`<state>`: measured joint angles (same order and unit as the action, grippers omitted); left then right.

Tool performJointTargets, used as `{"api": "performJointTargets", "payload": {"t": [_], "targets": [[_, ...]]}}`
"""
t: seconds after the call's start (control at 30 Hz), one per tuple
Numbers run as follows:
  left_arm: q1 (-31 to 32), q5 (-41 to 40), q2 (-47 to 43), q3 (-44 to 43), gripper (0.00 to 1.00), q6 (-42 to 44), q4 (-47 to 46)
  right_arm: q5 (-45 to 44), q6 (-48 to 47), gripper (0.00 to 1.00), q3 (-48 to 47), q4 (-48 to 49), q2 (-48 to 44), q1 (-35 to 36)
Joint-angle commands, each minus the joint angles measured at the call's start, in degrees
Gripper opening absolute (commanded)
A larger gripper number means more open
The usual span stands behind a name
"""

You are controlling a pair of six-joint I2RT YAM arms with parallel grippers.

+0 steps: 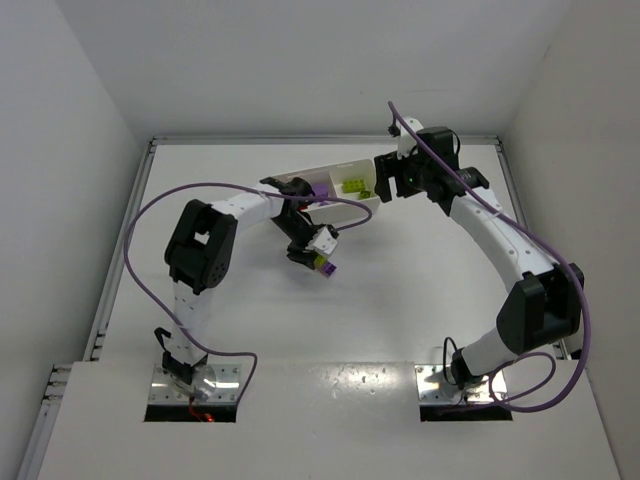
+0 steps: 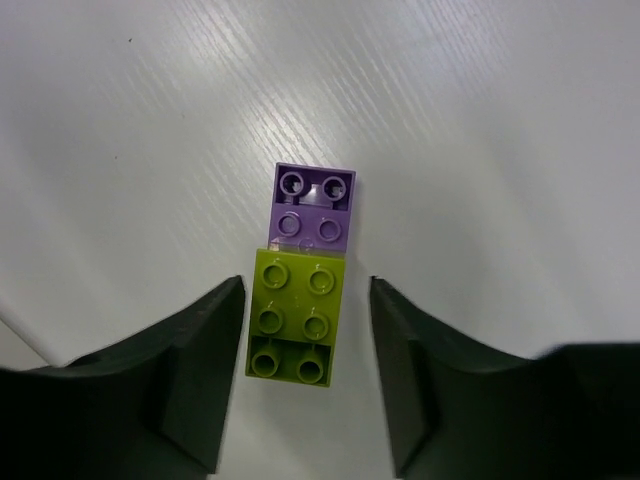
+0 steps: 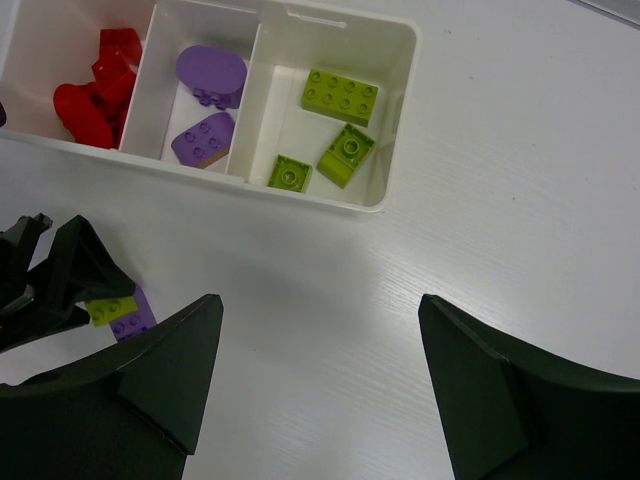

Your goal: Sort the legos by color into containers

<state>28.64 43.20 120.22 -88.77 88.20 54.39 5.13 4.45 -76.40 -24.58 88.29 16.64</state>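
A lime green lego [image 2: 295, 313] lies on the table end to end with a purple lego [image 2: 314, 207]. My left gripper [image 2: 307, 330] is open, its jaws on either side of the green lego without touching it. Both legos show small in the top view [image 1: 326, 266] and in the right wrist view [image 3: 120, 312]. The white tray [image 3: 398, 120] holds red legos [image 3: 98, 88] in its left compartment, purple legos [image 3: 207, 105] in the middle and lime green legos [image 3: 338, 128] in the right. My right gripper [image 3: 320, 350] is open and empty, over bare table near the tray.
The tray [image 1: 345, 205] lies at the back middle of the table, partly behind my left arm [image 1: 240, 215]. My right arm [image 1: 500, 235] arcs along the right side. White walls close in the table at the back and both sides.
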Motion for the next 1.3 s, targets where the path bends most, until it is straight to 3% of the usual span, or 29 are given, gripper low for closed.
{"api": "performJointTargets", "payload": {"t": [0.0,0.17,0.2,0.3,0.43,0.47,0.53,0.6,0.77,0.83,1.0,1.17,1.27], "targets": [[0.62,1.19,0.27,-1.76,0.55,-1.00,-0.86,0.59,-0.40,0.79,-0.50,0.58,-1.46,0.32],[1.24,-0.57,0.27,-0.61,0.42,-3.82,-4.99,0.07,-0.40,0.79,-0.50,0.58,-0.93,0.32],[1.24,0.04,0.27,-0.61,0.34,-4.70,-5.00,0.06,-0.40,0.79,-0.50,0.58,-0.93,0.32],[0.37,3.81,-1.39,-0.61,0.18,-5.41,-5.52,0.67,-0.40,0.79,-1.03,0.58,-0.93,0.32],[-2.89,13.56,-7.45,1.23,0.05,-17.41,-10.16,8.30,-1.63,0.78,1.85,-0.73,-1.63,-0.38],[-4.46,17.58,-10.77,3.15,0.04,-26.41,-12.10,11.45,-5.29,0.76,2.74,-1.26,-2.33,-0.38],[-5.79,20.86,-14.21,5.61,0.03,-34.29,-17.88,19.55,-10.84,0.74,6.76,-2.57,-4.43,-0.38],[-6.40,21.58,-19.03,9.73,0.01,-50.44,-23.95,26.38,-16.37,0.70,8.63,-4.07,-5.67,-0.38],[-6.93,21.14,-25.29,14.49,0.00,-69.61,-33.45,38.52,-18.69,0.62,8.56,-7.85,-6.29,-1.00],[-7.64,22.98,-27.66,17.22,0.00,-74.37,-37.40,42.40,-18.69,0.62,7.94,-7.85,-6.82,-1.00],[-7.64,21.50,-28.91,16.71,0.00,-77.82,-37.43,43.83,-22.20,0.62,4.78,-10.05,-6.82,0.49],[-6.50,18.94,-28.91,16.17,0.00,-79.77,-37.43,41.38,-35.63,0.65,-1.80,-21.79,-5.24,3.83],[-5.88,18.94,-28.91,16.17,0.00,-79.77,-37.95,39.53,-39.43,0.69,-2.96,-23.85,-4.71,5.68]]}}
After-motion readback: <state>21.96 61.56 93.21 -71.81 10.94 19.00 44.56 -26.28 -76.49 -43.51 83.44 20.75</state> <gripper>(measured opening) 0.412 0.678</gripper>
